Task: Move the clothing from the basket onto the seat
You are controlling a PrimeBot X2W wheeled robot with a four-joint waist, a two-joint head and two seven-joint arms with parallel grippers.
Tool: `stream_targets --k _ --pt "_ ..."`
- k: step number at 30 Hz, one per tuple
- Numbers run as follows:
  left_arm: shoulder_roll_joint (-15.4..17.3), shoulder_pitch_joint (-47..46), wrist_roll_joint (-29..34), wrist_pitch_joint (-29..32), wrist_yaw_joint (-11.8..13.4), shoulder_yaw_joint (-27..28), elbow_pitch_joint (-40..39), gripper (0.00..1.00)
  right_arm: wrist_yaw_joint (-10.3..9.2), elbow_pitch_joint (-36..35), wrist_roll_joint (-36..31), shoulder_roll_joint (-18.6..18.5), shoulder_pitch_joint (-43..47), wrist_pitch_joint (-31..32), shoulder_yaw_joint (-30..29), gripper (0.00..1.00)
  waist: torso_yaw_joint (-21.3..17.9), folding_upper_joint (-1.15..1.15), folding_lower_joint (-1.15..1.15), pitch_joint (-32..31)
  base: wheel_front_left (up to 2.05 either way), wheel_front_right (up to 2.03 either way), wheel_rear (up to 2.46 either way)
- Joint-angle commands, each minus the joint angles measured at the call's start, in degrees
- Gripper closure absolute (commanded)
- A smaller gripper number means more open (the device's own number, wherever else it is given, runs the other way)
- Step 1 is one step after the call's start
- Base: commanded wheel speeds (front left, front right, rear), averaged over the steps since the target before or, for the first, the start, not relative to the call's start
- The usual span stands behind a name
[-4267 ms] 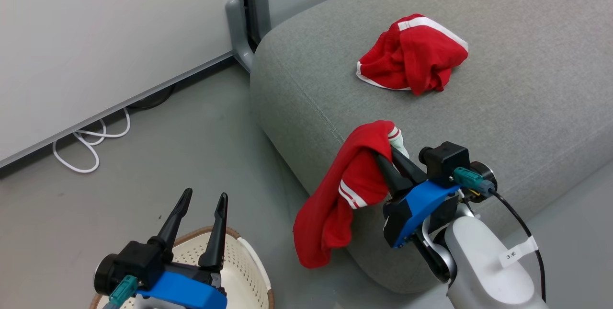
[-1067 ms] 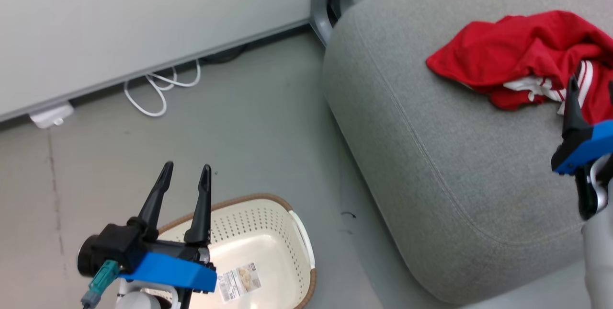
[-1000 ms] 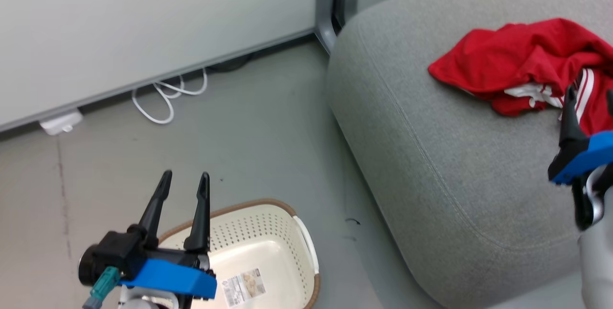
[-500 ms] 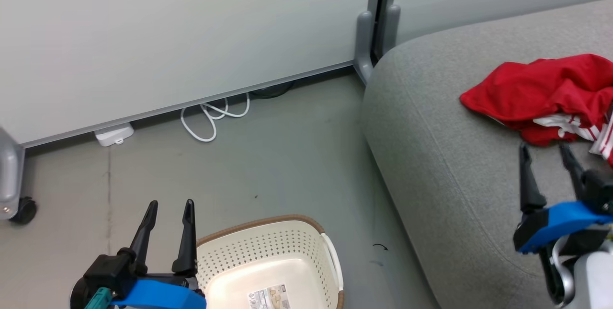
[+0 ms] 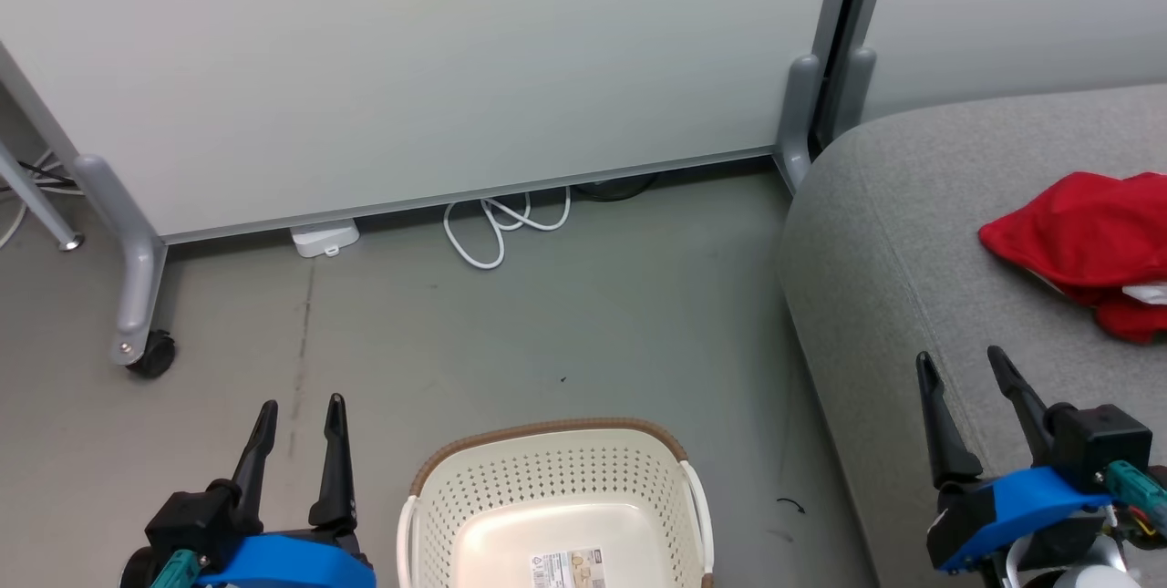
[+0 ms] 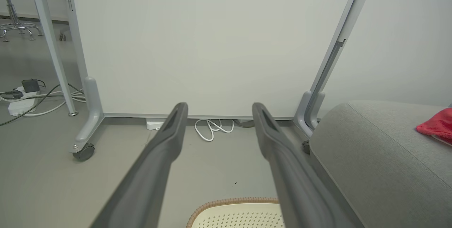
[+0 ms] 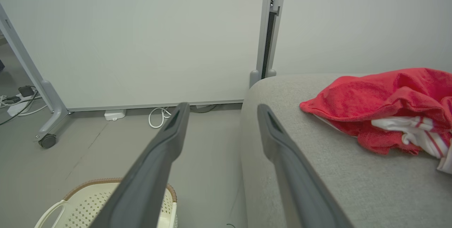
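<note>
both pincers stand open and hold nothing. the left pincer [image 5: 303,403] hangs over the grey floor [image 5: 547,324] just left of the basket [image 5: 547,431]. the right pincer [image 5: 959,355] hangs over the near edge of the seat [image 5: 875,278]. both point their fingers toward the pale panel [image 5: 410,68]. the basket sits on the floor between them, near the seat's rounded corner but apart from it, and a printed label [image 5: 565,563] shows on its bottom. the clothing [image 5: 1085,246] lies in a crumpled red heap on the seat, beyond the right pincer and apart from its fingers, with white striped trim showing on the near side. a white cable [image 5: 501,228] loops on the floor at the foot of the panel, and a caster [image 5: 150,355] stands off to the left.
</note>
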Motion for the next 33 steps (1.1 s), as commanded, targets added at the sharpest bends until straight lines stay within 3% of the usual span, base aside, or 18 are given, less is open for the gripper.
stream_targets --k 1,33 --pt "0.03 -0.73 0.1 -0.28 -0.44 0.19 0.27 0.0 0.01 -0.31 0.56 0.08 1.13 -0.18 0.14 0.0 0.75 0.0 0.0 -0.52 0.0 0.0 0.0" --pt "-0.22 -0.27 -1.29 -0.29 -0.37 -0.48 3.17 0.0 0.01 1.2 3.3 0.12 2.77 -0.96 2.77 0.0 3.05 0.0 0.0 -1.53 0.0 0.0 0.0"
